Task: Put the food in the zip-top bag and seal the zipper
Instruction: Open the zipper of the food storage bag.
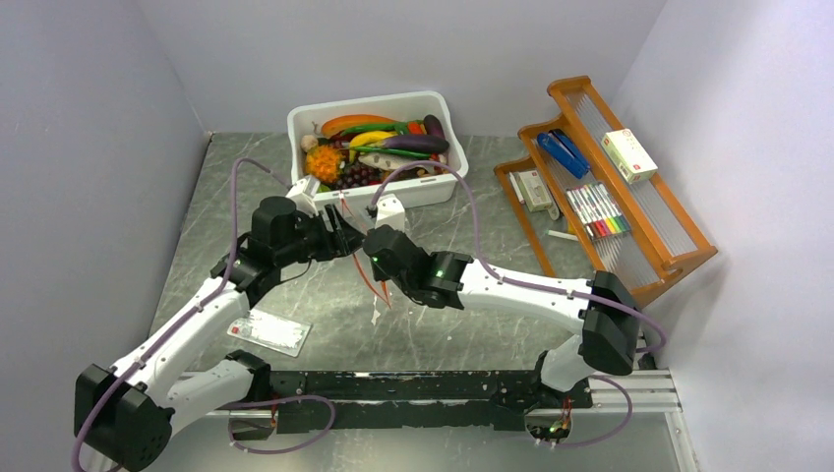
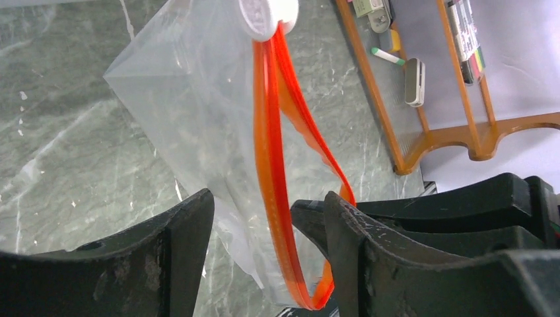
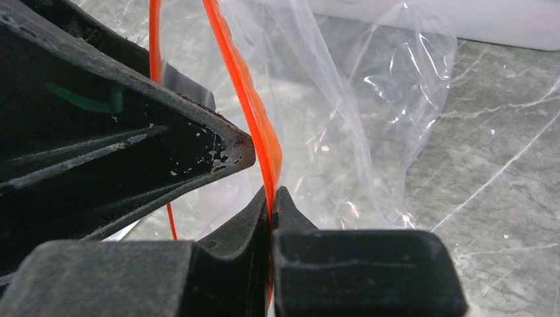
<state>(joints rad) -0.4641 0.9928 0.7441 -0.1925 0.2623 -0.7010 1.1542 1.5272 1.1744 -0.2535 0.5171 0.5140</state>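
We are holding the clear floppy zip-top bag [image 2: 185, 112] up between the two arms, over the marbled grey table [image 1: 443, 334] and just in front of the white plastic tub [image 1: 443, 185]. We cannot tell whether its lower edge is brushing the table.

Our right gripper [image 3: 271, 211] is pinching fully closed on the orange-red zipper strip [image 2: 267, 152] at one lip of the mouth, and the bag is hanging from that pinch. Our left gripper [image 2: 267, 211] is standing wide open and clamping nothing. The strip is running down through its gap, and in the right wrist view one of its fingers [image 3: 165, 152] seems to be poking between the two lips, which are bowing apart.

The toy fruits and vegetables [image 1: 379, 147] are lying heaped in the tub. None is showing inside the bag, so we are judging the filling as not yet begun.

We are expecting the film to be very light, limp and slick, likely to crumple or slide out of a grip. The strip looks like the only stiffer part, so we are favouring holds on it, one lip per gripper, to keep the mouth open. The toys look hard, smooth and light, and they may squirt out of the jaws unless they are taken across a narrow part.
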